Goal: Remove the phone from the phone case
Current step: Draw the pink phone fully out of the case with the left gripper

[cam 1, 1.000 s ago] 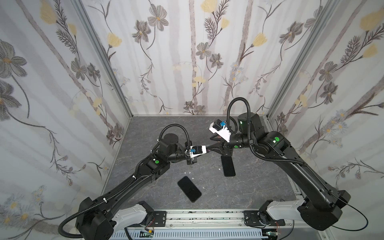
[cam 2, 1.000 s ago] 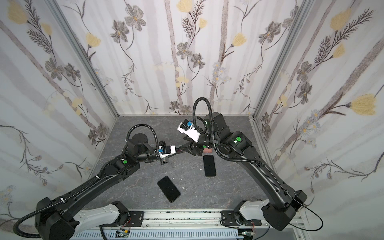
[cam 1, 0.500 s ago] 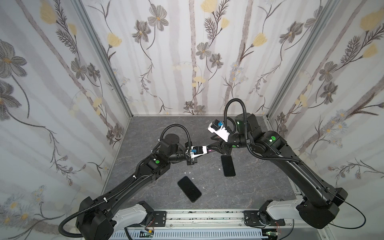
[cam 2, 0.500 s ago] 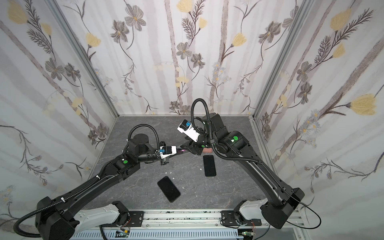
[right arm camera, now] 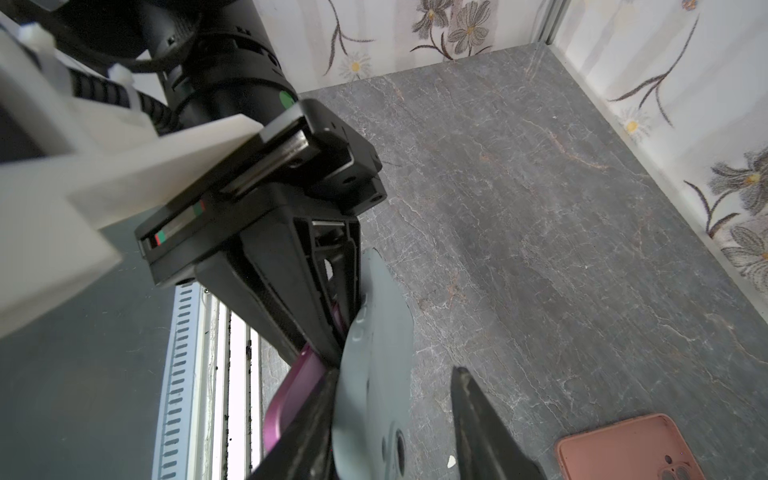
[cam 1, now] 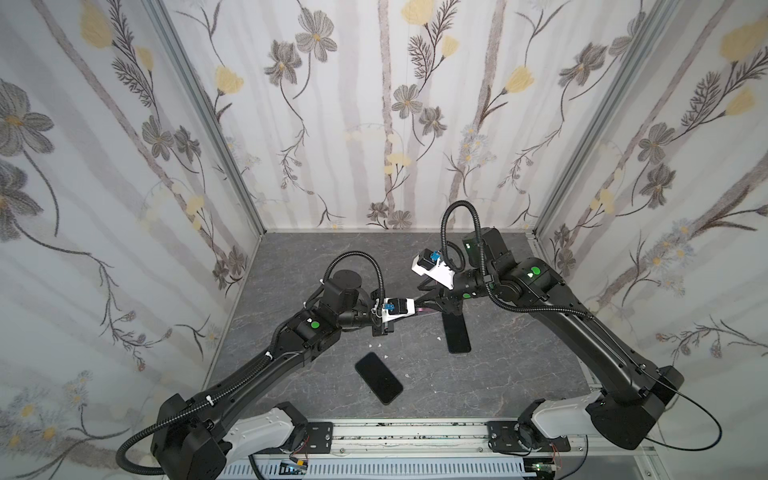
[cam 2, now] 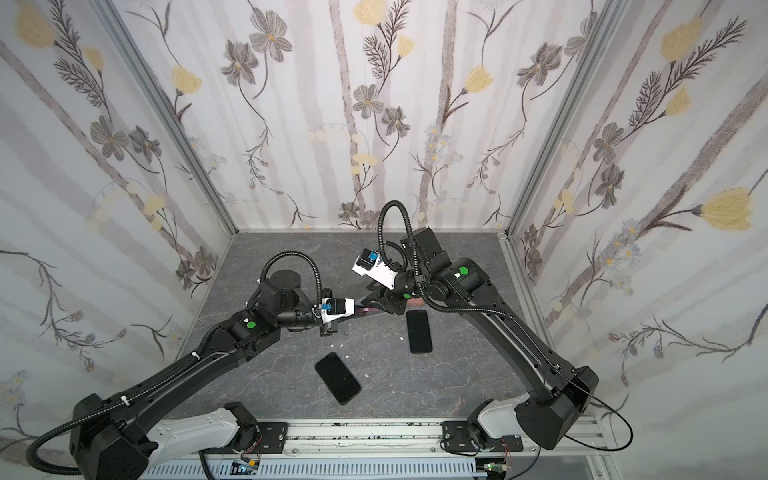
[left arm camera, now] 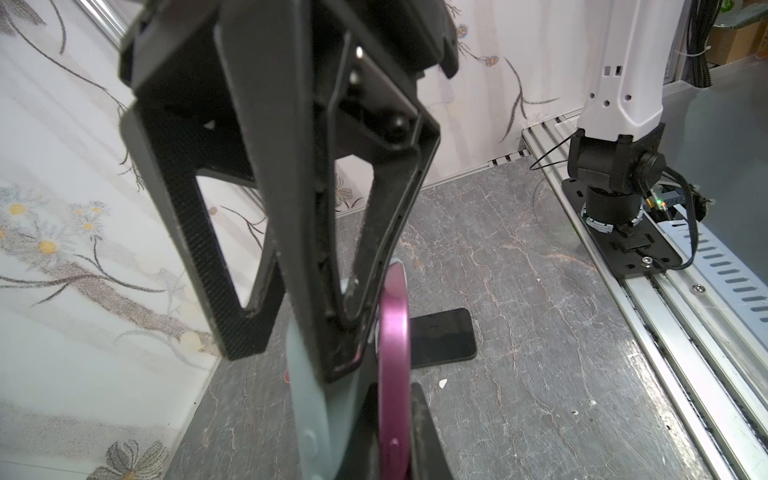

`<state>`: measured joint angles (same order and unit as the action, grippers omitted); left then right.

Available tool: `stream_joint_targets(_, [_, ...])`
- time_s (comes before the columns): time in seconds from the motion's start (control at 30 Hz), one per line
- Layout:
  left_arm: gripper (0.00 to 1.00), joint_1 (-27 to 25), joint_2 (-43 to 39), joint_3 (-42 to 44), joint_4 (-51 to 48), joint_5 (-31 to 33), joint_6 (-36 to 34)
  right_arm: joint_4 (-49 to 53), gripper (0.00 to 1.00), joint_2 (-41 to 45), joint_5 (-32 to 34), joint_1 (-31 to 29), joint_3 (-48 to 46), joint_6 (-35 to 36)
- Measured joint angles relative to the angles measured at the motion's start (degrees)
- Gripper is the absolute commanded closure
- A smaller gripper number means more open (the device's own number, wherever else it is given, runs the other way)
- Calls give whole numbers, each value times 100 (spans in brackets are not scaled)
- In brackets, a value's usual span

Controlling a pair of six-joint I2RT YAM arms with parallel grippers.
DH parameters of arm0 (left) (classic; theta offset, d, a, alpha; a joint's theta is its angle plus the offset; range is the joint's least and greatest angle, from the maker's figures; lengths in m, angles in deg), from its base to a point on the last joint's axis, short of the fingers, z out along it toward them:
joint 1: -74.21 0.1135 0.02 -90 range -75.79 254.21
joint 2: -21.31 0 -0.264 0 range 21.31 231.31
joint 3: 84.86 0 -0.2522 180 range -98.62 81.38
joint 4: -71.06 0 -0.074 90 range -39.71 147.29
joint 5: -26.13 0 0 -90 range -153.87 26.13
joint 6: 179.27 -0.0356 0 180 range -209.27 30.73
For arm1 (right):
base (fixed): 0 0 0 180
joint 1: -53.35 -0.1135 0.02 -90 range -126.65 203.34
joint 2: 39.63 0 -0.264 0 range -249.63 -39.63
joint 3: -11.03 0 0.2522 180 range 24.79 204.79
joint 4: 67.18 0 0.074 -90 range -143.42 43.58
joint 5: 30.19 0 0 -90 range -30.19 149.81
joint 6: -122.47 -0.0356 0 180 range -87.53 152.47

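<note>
Above the table's middle, my left gripper (left arm camera: 392, 401) is shut on a purple phone (left arm camera: 392, 353), seen edge-on. A grey-blue phone case (left arm camera: 309, 415) is peeled away from the phone along one side. My right gripper (right arm camera: 395, 372) meets it from the opposite side, open. One of its fingers (right arm camera: 316, 415) is wedged between the phone (right arm camera: 291, 390) and the case (right arm camera: 374, 353). The other stands outside the case, with a gap to it. In both top views the left gripper (cam 1: 417, 309) (cam 2: 359, 311) and the right gripper (cam 1: 430, 301) (cam 2: 374, 303) nearly touch tip to tip.
Two black phones (cam 1: 378, 383) (cam 1: 456, 336) lie flat on the grey table towards the front. An empty pink case (right arm camera: 627, 449) lies beneath the right arm. Small white flecks (cam 1: 376, 345) dot the surface. Flowered walls close three sides, and a rail (cam 1: 415, 436) runs along the front.
My right gripper has stayed at the phone held by my left gripper. The left gripper has moved slightly towards the front.
</note>
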<state>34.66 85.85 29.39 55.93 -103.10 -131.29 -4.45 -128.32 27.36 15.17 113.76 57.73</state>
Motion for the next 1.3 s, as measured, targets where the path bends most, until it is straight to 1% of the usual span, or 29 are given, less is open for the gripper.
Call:
stream_joint_targets(0.13, [100, -9, -15, 20, 7, 44, -42, 76, 68, -37, -146, 28, 7, 61])
stream_joint_targets(0.33, [100, -15, -15, 20, 35, 116, -66, 162, 78, -50, -282, 37, 48, 81])
stream_joint_targets(0.47, [100, -31, -15, 20, 70, 181, -70, 138, 86, -7, -306, 35, 11, 76])
stream_joint_targets(0.6, [100, -52, -15, 20, 70, 203, -61, 87, 97, 35, -284, 37, -42, 24])
stream_joint_targets(0.67, [100, -63, -26, 20, 74, 236, -50, 57, 100, 44, -227, 37, -42, -96])
stream_joint_targets(0.83, [100, -79, -101, 26, 149, 127, -15, -31, 100, 90, -197, 103, -42, -247])
stream_joint_targets(1.03, [100, -85, -146, 26, 413, -197, 20, -20, 100, 52, -13, 219, 66, -485])
stream_joint_targets(1.3, [100, -85, -184, 26, 503, -625, 98, -81, 100, -66, -50, 407, 122, -592])
